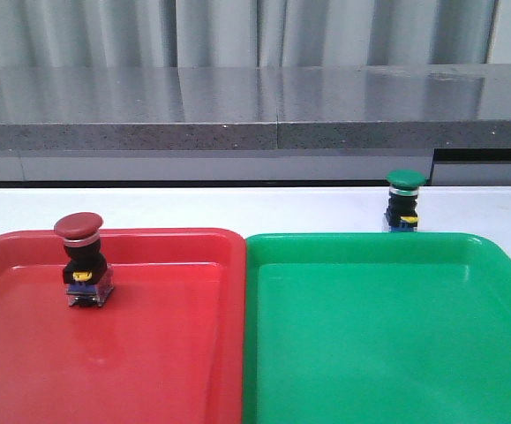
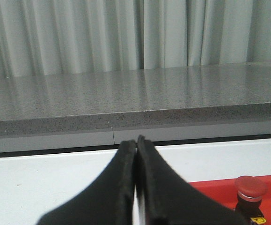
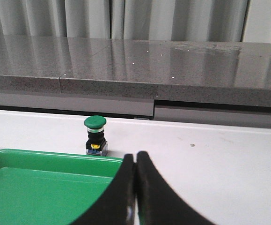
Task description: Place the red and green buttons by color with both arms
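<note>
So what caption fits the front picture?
Red button stands in the red tray; green button waits behind the green tray.

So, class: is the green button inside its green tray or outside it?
Outside. The green button stands upright on the white table, just beyond the far rim of the green tray, which holds nothing.

Front camera low over trays (image 1: 242,265) (wrist cameras also face forward).

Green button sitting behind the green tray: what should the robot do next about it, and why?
Probably open the right fingers and reach toward the green button. It stands on the white table just beyond the green tray, while the red button already sits in the red tray.
</note>
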Available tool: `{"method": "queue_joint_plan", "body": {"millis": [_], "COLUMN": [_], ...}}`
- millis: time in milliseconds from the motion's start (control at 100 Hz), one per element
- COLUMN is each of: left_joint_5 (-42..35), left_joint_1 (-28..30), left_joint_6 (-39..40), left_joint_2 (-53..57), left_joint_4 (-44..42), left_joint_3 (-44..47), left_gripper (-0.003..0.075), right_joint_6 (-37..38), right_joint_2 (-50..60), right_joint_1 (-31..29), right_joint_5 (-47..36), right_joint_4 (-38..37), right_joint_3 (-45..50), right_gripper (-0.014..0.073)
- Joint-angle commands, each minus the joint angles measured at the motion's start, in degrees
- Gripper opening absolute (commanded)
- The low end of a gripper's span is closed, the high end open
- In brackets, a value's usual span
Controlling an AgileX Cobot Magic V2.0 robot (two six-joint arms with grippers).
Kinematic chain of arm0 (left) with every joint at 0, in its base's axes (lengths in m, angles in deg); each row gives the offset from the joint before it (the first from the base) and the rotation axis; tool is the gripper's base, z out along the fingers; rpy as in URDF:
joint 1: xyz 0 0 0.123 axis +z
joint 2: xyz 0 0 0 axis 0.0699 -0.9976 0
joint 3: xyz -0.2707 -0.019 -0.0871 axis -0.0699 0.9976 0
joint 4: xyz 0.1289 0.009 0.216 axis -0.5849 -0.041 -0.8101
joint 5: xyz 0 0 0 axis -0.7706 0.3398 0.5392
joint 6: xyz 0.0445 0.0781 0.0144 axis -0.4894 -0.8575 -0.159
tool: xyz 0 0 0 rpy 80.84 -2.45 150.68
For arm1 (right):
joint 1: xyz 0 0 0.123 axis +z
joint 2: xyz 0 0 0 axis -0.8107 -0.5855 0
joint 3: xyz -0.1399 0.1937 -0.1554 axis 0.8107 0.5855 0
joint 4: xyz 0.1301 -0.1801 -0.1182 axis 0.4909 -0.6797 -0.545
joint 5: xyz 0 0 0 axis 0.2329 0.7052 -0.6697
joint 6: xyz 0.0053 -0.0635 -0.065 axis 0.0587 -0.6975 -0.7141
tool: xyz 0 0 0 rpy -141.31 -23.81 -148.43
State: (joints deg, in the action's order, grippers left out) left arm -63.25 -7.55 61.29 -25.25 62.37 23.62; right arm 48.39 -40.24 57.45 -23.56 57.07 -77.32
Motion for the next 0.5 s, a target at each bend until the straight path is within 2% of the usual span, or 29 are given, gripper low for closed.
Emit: {"method": "queue_joint_plan", "body": {"millis": [0, 210, 380, 490], "left_joint_5": [-4.5, -4.5, -4.5, -4.5], "left_joint_1": [0.1, 0.1, 0.1, 0.1], "left_joint_6": [0.1, 0.1, 0.1, 0.1], "left_joint_2": [1.8, 1.8, 1.8, 1.8], "left_joint_4": [0.5, 0.5, 0.5, 0.5], "left_joint_3": [2.4, 2.4, 2.4, 2.4], "left_gripper": [-0.0019, -0.0019, -0.002, -0.0019], "right_joint_6": [-0.2, -0.2, -0.2, -0.2], "right_joint_2": [1.0, 1.0, 1.0, 0.8], "right_joint_1": [-0.3, -0.3, -0.3, -0.3], "right_joint_5": [-5.3, -8.9, -15.1, -11.9], "right_joint_4": [0.0, 0.0, 0.0, 1.4], "right_joint_3": [-0.8, -0.8, -1.1, -4.3], "right_gripper": [-0.0066, -0.0066, -0.0066, -0.0066]}}
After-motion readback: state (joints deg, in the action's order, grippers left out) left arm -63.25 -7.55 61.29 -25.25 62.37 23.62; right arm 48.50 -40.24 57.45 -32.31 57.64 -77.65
